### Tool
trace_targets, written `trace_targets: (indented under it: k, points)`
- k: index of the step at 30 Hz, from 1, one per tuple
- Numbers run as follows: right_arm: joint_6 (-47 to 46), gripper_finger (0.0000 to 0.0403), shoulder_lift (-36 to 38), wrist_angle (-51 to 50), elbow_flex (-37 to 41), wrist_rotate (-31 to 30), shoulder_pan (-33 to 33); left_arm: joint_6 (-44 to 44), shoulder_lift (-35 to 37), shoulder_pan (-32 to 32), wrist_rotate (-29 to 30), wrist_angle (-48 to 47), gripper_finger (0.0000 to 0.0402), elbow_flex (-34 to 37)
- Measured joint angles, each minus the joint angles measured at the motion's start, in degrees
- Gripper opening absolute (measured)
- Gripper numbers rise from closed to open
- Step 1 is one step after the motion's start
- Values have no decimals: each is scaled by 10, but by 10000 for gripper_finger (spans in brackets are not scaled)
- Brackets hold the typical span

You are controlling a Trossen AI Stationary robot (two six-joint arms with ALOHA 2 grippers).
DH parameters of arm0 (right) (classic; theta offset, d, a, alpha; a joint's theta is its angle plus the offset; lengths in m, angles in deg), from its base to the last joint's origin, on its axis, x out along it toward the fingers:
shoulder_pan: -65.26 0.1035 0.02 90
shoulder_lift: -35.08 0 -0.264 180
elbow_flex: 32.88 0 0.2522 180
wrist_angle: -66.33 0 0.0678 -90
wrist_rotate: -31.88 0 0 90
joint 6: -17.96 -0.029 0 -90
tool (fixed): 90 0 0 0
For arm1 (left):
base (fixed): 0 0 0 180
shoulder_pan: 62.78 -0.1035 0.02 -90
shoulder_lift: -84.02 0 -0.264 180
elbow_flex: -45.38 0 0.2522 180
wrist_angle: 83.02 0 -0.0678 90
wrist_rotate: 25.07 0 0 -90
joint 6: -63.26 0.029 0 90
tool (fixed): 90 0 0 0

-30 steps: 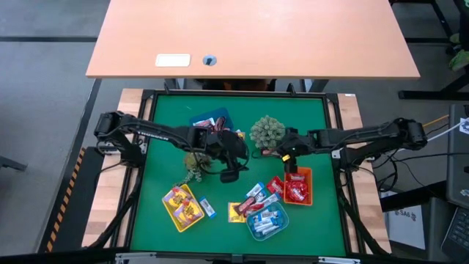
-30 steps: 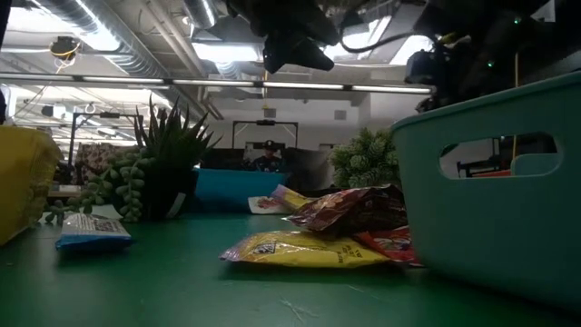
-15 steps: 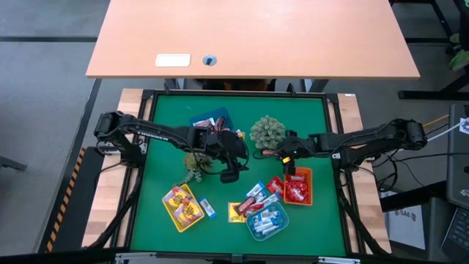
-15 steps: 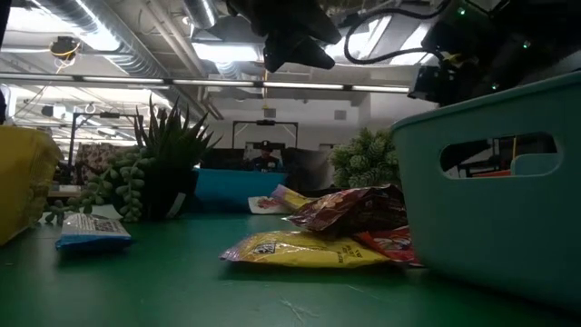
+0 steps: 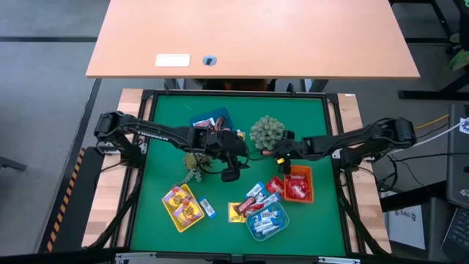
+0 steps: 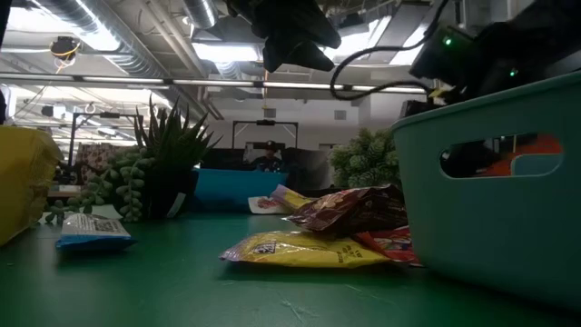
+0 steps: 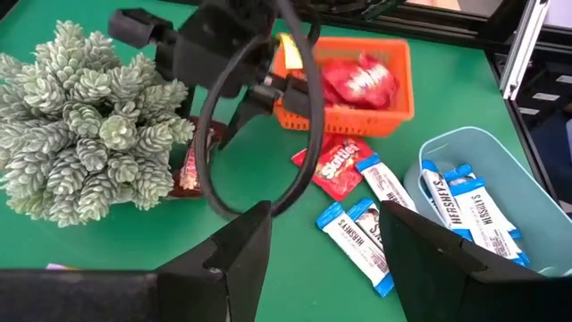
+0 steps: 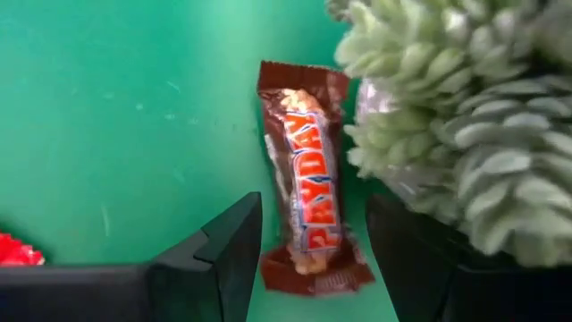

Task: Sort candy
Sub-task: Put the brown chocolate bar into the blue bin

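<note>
Right gripper [image 5: 278,156] open, fingers [image 8: 223,259] spread over a brown PayDay bar [image 8: 308,179] lying flat on the green mat [image 5: 165,132], not touching it, right against the pale spiky plant [image 5: 267,132]. Orange tray [image 5: 311,186] with red candy sits just beside it. Left gripper [image 5: 229,174] open, empty, hanging over mid-mat. Loose candy [image 7: 353,228] near the teal tray [image 5: 267,224]; yellow tray [image 5: 183,207] probably holds yellow ones.
</note>
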State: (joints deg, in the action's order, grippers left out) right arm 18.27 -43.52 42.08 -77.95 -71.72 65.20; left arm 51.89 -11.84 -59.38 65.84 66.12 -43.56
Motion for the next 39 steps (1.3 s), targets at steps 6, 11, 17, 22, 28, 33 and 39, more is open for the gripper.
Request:
trace_targets:
  k: [6,11,17,22,28,33,39]
  points:
    - [1,202,-45,30,0,11,0,0,0,0,0,0,193,0]
    - [0,202,-51,34,-1,11,0,0,0,0,0,0,193,0]
    - [1,201,-52,33,-1,11,0,0,0,0,-1,0,193,0]
    - [1,164,-52,33,-1,15,1,0,0,0,0,0,193,0]
    - [2,93,-52,32,-1,14,1,0,0,0,-1,0,193,0]
    - [4,67,-44,28,-1,30,0,0,0,0,-1,0,193,0]
    - [15,78,-16,-16,-7,59,0,0,0,0,-1,0,193,0]
